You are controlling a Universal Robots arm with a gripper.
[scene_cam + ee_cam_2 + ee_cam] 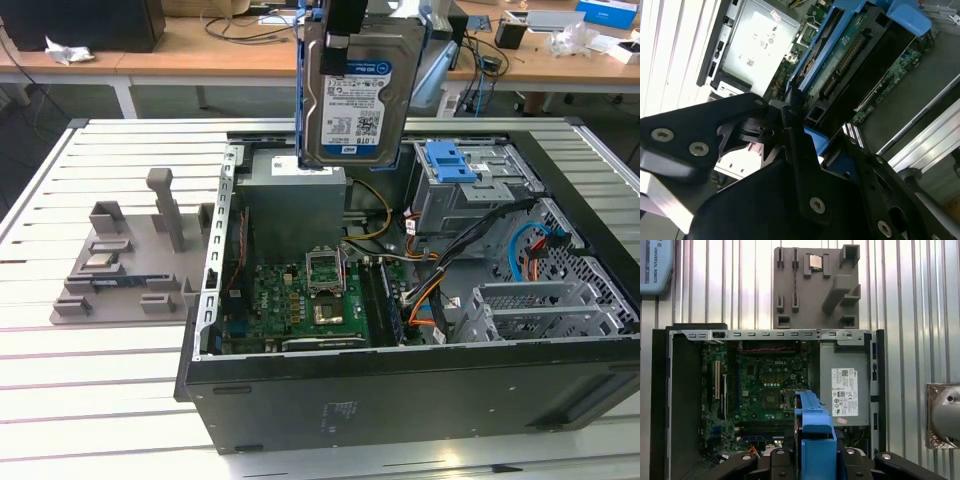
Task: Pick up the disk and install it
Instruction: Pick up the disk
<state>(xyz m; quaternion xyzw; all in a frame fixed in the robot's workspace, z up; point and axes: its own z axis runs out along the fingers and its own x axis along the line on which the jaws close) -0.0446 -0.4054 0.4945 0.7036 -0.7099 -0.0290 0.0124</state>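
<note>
In the exterior view the gripper point(343, 30) is clamped on the top edge of the disk point(362, 95), which hangs upright at its six o'clock, label outward, in the air above the open computer case point(400, 390)

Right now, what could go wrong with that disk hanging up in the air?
The tool holds the disk by its top edge, high above the open case; a slip could drop it onto the motherboard. Loose cables lie beside the drive cage and might snag it.
</note>
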